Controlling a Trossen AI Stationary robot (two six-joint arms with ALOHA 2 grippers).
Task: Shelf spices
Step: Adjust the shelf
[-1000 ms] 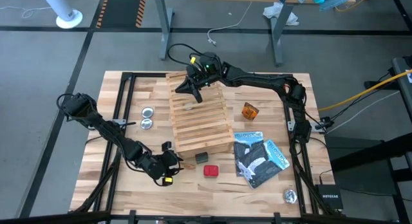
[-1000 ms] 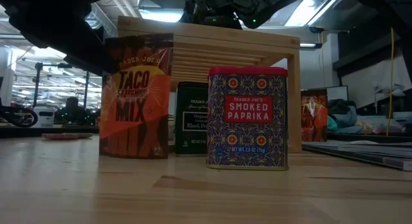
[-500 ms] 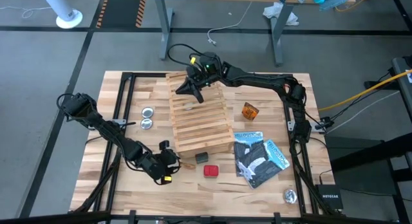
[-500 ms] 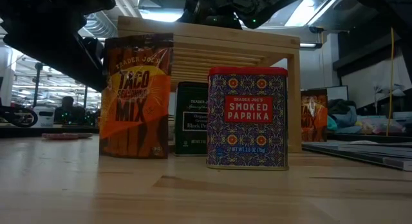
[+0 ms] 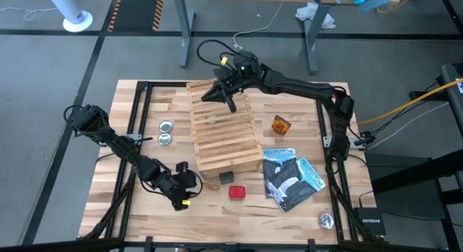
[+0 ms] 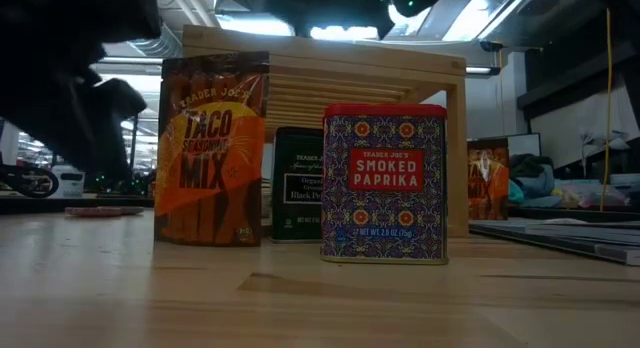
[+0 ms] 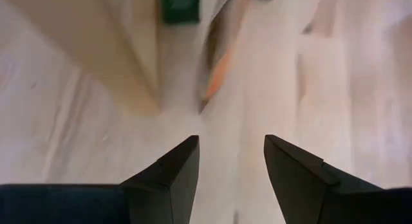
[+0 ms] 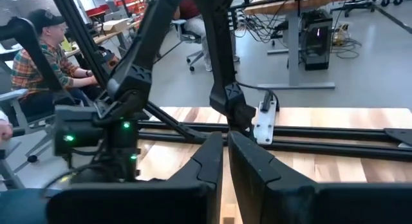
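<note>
Raised since a second ago: right gripper (image 5: 230,100), shut and empty above the shelf (image 5: 224,132). Beside it, left gripper (image 5: 189,183), half-open, empty, facing the taco packet (image 6: 211,148), likely next.

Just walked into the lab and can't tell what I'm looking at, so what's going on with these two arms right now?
Neither arm holds anything. The left gripper hovers open near the table's front, beside the orange-brown taco mix packet. The right gripper is shut, empty, above the back of the light wooden slatted shelf. The dark green pepper tin and red paprika tin stand on the table in front of the shelf, another orange packet to its right.
</note>
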